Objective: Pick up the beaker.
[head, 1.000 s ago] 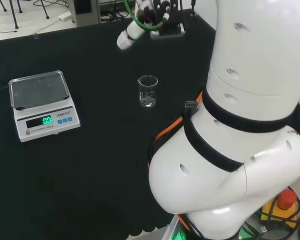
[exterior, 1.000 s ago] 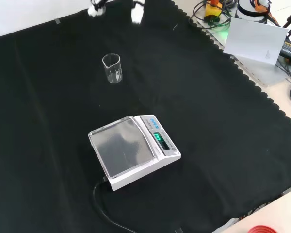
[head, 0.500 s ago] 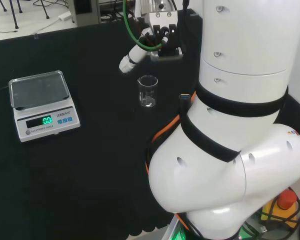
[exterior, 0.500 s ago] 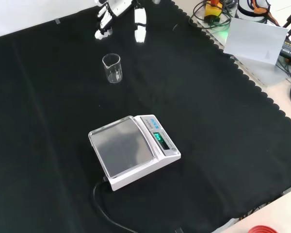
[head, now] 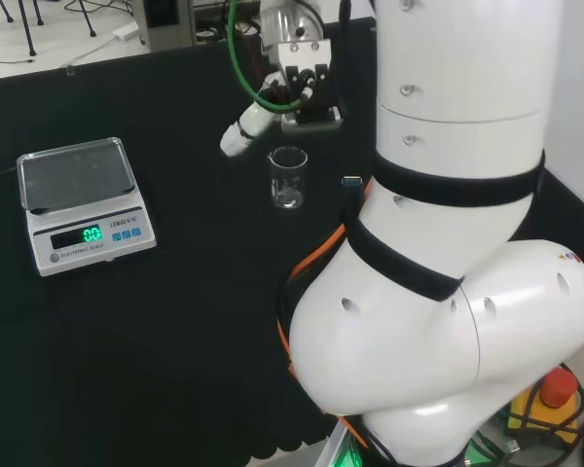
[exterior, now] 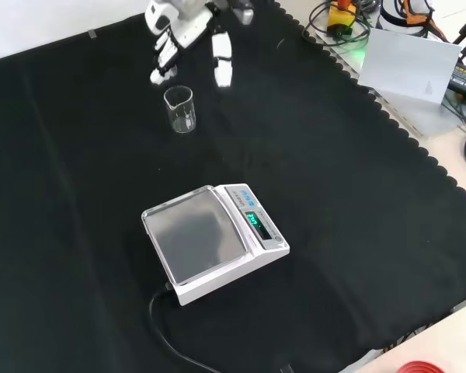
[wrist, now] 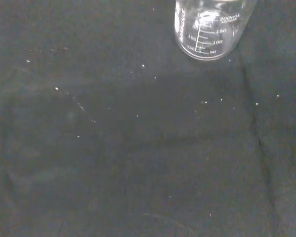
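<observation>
Clear glass beaker (head: 287,177) is standing upright on the black cloth (head: 175,321) in the head view, a little right of centre and well to the right of the white scale (head: 81,201). Just above and left of it the hand (head: 256,115) is hanging in the air, one white finger slanting down to the left, its tip near the beaker's rim but apart from it. The arm (head: 448,243) is looming large at the right.

Front view: the beaker (exterior: 179,109) is sitting at upper left, farther off than the scale (exterior: 212,242), whose pan is lying bare. The hand (exterior: 188,35) is hovering directly beyond the beaker with its fingers (exterior: 221,61) spread and fairly straight, pointing downward, grasping nothing and touching nothing.

Wrist view: the lower part of the beaker (wrist: 208,27) is showing printed graduation marks on its wall, base resting on the cloth (wrist: 128,148); it is looking empty
</observation>
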